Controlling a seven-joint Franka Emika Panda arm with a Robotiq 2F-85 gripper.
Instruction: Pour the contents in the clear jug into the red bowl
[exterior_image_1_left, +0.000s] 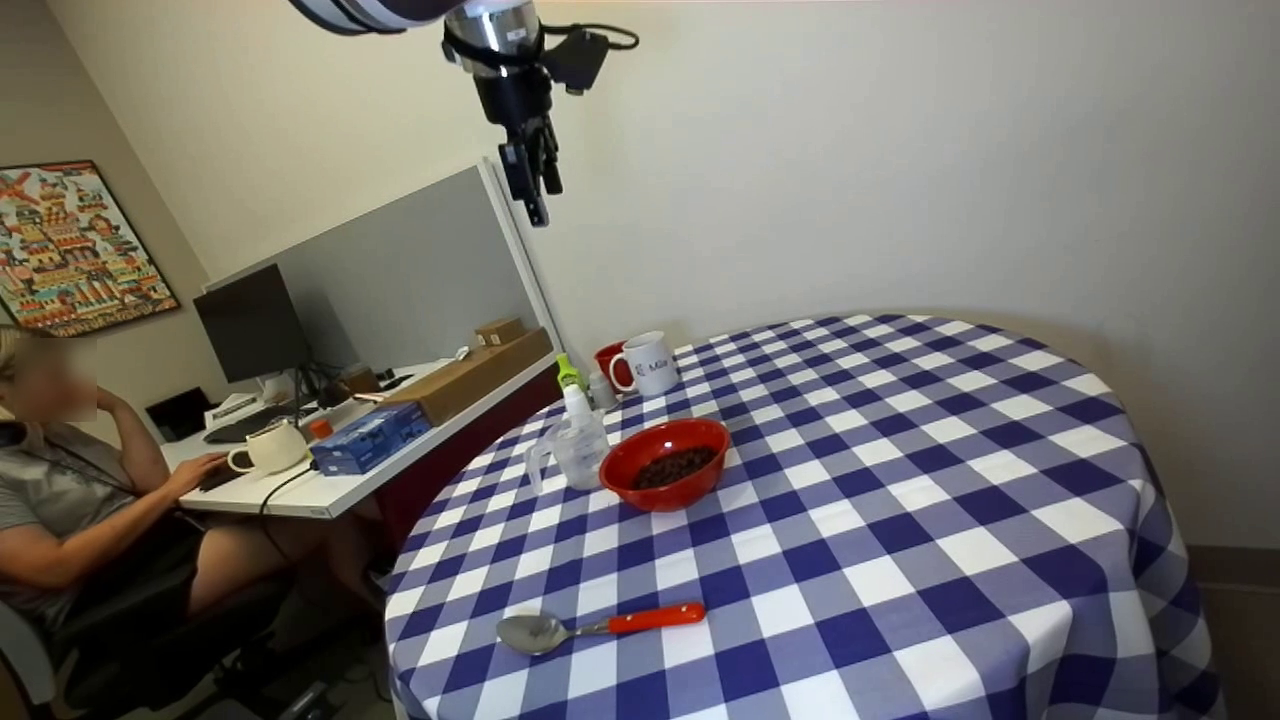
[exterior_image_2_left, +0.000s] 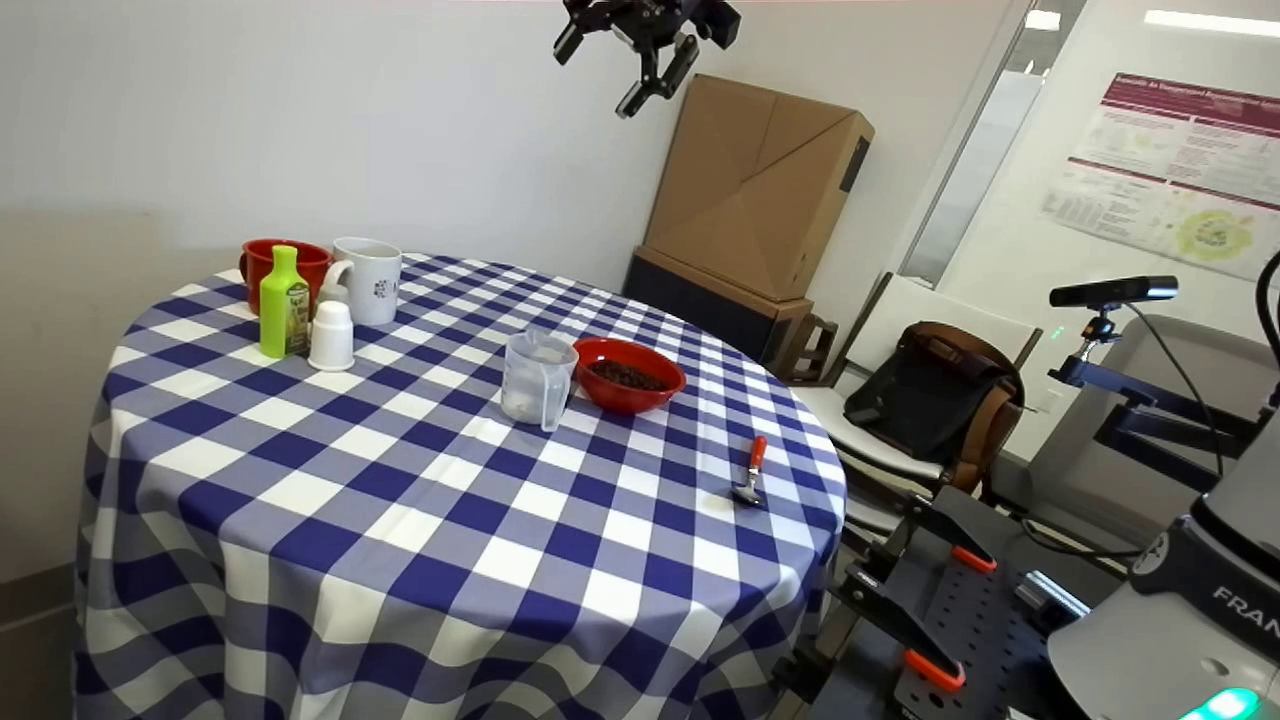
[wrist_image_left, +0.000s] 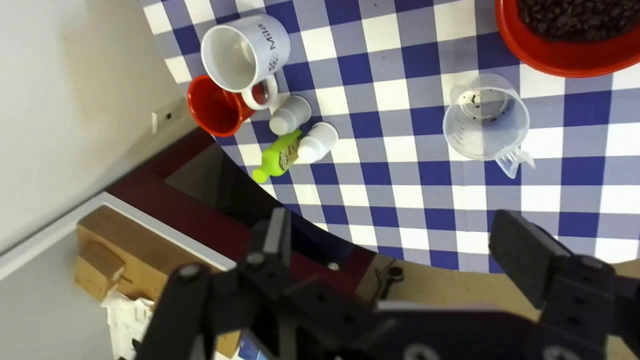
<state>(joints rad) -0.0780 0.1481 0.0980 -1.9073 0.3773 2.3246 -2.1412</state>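
1. Far and left in an exterior view, the bottle (exterior_image_2_left: 284, 318) and mugs (exterior_image_2_left: 372, 285) stand well apart from the jug (exterior_image_2_left: 522, 388); I expect trouble there only if the gripper (wrist_image_left: 392, 227) swings wide and low.

2. Toward the middle, the jug stands upright just left of the bowl (exterior_image_2_left: 615, 401), a narrow strip of cloth (wrist_image_left: 536, 90) showing between the rims in the wrist view. It looks thin and light, so a clumsy approach could topple it or push it into its neighbour.

3. Right of it, the bowl carries a heap of dark beans (wrist_image_left: 575, 22) (so the pour, to my eye, is as good as done). A knock on its rim could tip it and scatter them.

4. High over the cloth, the gripper has its fingers spread wide, nothing between them. Should it come down for the leftovers, a poor line on the handle (exterior_image_2_left: 553, 395) could make the jug slip or twist.

5. Near and right, the spoon (exterior_image_2_left: 756, 462) lies well apart from all this and should be no bother.

6. The jug looks see-through and colourless with a whitish sheen, faint marks on its wall, its handle turned to the near side. From above, I find only a few dark specks (wrist_image_left: 476, 105) at the bottom, which may cling.
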